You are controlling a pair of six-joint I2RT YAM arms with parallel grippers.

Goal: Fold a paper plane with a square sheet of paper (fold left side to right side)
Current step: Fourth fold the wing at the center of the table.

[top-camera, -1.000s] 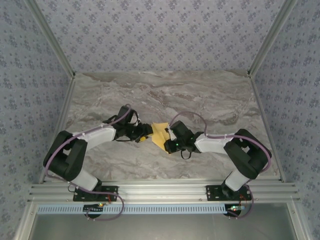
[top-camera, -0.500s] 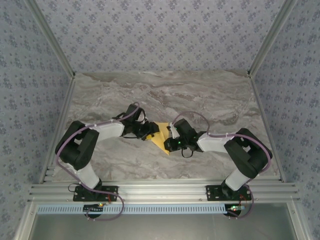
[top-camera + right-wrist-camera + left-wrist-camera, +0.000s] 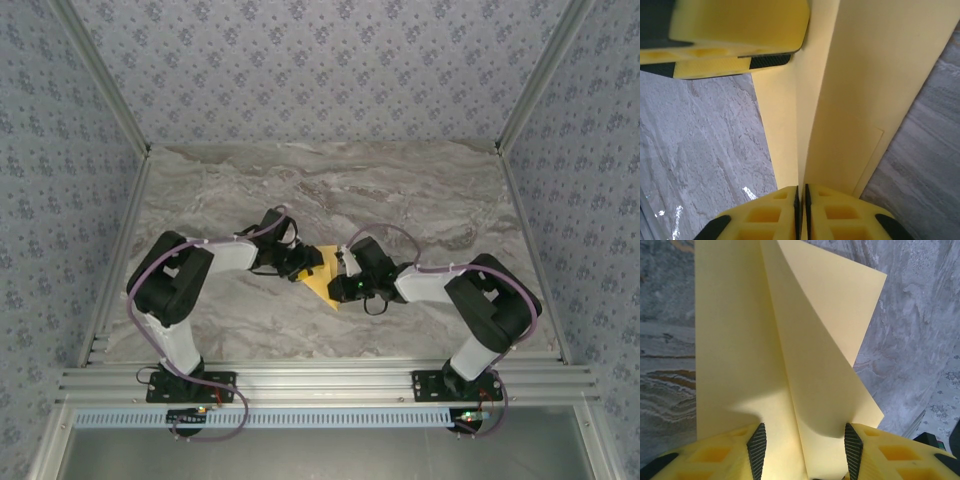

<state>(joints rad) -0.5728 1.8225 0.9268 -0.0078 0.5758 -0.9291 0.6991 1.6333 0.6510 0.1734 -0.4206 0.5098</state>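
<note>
The folded sheet of paper lies on the counter, near its middle. The left fingers stand at its left side, the right fingers at its right, and the paper passes between the right pair only.

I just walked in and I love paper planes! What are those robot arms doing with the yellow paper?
Two robot arms are folding a yellow paper in the middle of the table. The right gripper pinches one edge of the partly folded paper. The left gripper has its jaws apart over the paper. It is not a finished plane yet.
</note>
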